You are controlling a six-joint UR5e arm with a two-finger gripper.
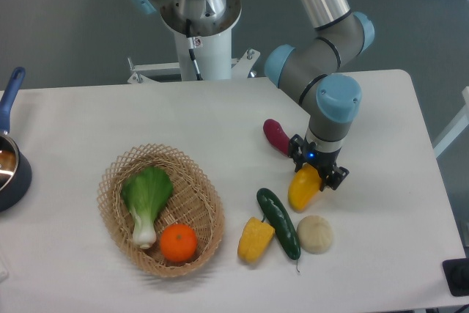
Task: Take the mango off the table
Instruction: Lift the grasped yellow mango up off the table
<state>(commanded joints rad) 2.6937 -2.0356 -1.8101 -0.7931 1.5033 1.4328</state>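
Claw (316, 171) clamped on mango (303, 188), upper end only. Best lifted straight and slow off counter (381, 203), clear of cucumber (278, 223) and bun (315, 234).

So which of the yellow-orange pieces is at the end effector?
The mango, the glossy oblong one directly under the end effector. The corn piece lies left of the cucumber, and the orange sits in the basket.

The mango (303, 190) is glossy yellow-orange, oblong and slightly curved; it sits right of the frame's centre, tilted with its upper end toward the upper right; the table (220, 119) beneath is plain matte white.
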